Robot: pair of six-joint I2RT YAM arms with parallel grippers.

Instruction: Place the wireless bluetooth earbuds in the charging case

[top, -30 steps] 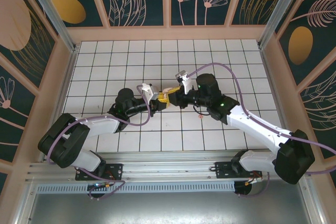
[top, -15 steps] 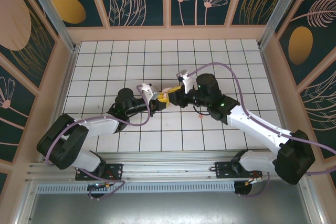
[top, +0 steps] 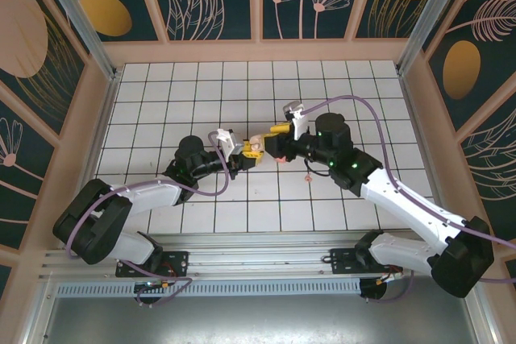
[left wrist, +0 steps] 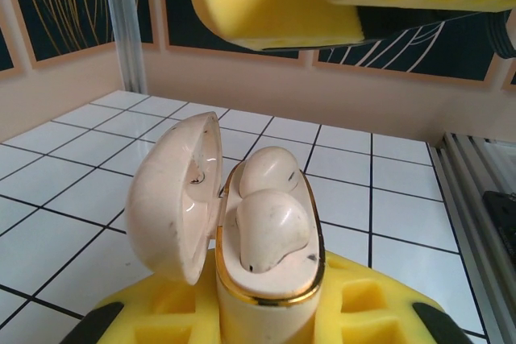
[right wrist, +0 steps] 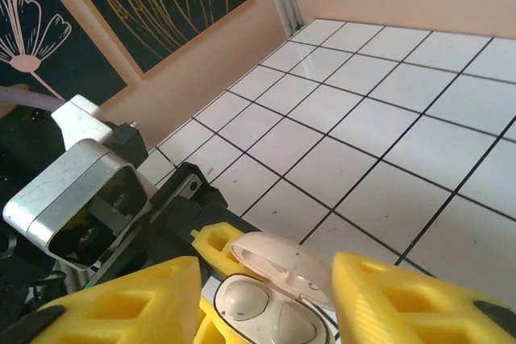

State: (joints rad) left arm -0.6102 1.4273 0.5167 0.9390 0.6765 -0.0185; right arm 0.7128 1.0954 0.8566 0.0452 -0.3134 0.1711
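Wide white-tiled desk, and both arms reach in from the near edge to meet around its middle. The left arm sweeps in from the near-left corner, the right arm from the near-right.

Left gripper: its yellow fingers are clamped tight on the lower body of the charging case, holding it upright over the middle of the desk. Right gripper sits just beside it on the right side, its yellow fingers spread apart with nothing between them. In its own wrist view the case lies below the gap, touching neither finger.

The case is open, with its cream lid swung out to one side and a gold rim showing round the mouth. And the earbuds: two pale rounded pieces, side by side, both seated down in the case's wells.
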